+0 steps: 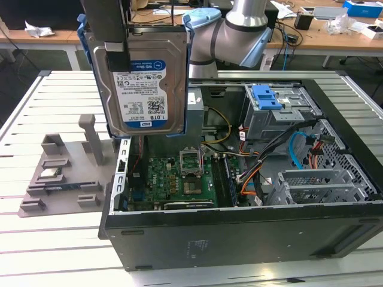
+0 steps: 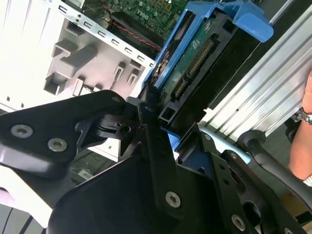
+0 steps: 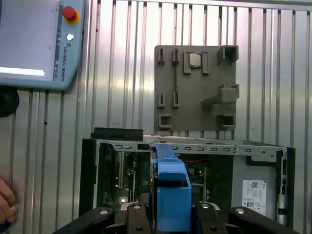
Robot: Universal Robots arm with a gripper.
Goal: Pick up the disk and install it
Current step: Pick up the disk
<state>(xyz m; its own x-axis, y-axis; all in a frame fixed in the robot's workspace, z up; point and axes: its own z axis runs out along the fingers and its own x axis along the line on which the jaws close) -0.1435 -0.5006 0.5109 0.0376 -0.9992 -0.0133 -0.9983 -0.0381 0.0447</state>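
Note:
In the exterior view the disk (image 1: 143,84) hangs upright in the air over the open computer case (image 1: 239,230), near its left end. Its white-and-blue label faces the camera and a blue bracket frames its sides. My gripper (image 1: 117,57) comes down from above and is shut on the disk. In the second wrist view the disk (image 2: 195,63) shows its circuit-board side and connector edge, clamped between my black fingers (image 2: 148,122). The first wrist view looks down along the blue bracket edge of the disk (image 3: 170,185) between the gripper (image 3: 171,217) jaws, above the case's interior.
Inside the case are a green motherboard (image 1: 173,176), cables, and a metal drive cage with a blue latch (image 1: 266,95) at the right rear. A grey fixture plate (image 1: 60,173) lies left of the case. A teach pendant (image 3: 39,44) and a person's hand (image 3: 5,204) are nearby.

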